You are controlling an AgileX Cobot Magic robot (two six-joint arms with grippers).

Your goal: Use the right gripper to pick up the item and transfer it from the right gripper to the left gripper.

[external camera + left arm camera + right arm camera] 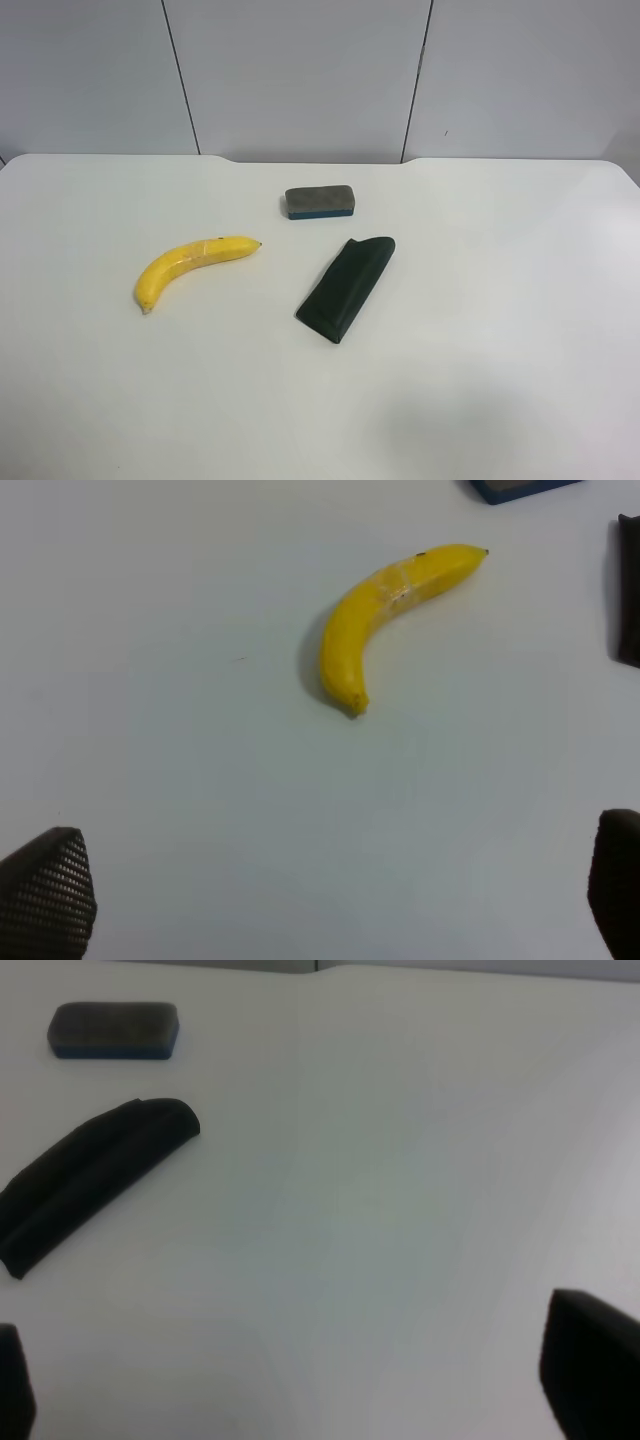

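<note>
The yellow banana (pixel 190 266) lies flat on the white table, left of centre in the exterior high view, dark tip toward the middle. It also shows in the left wrist view (pixel 385 612), some way ahead of my left gripper (pixel 330 895), whose two fingertips stand wide apart and empty. My right gripper (pixel 300 1380) is open too, its fingertips (pixel 590 1370) at the frame corners over bare table, with nothing between them. The banana is out of the right wrist view. Neither arm shows in the exterior high view.
A dark green-black wedge pad (pixel 347 286) lies right of the banana; it also shows in the right wrist view (pixel 95 1180). A grey eraser block with blue base (pixel 319 202) sits behind them. The white table (pixel 500 380) ends at a grey panelled wall.
</note>
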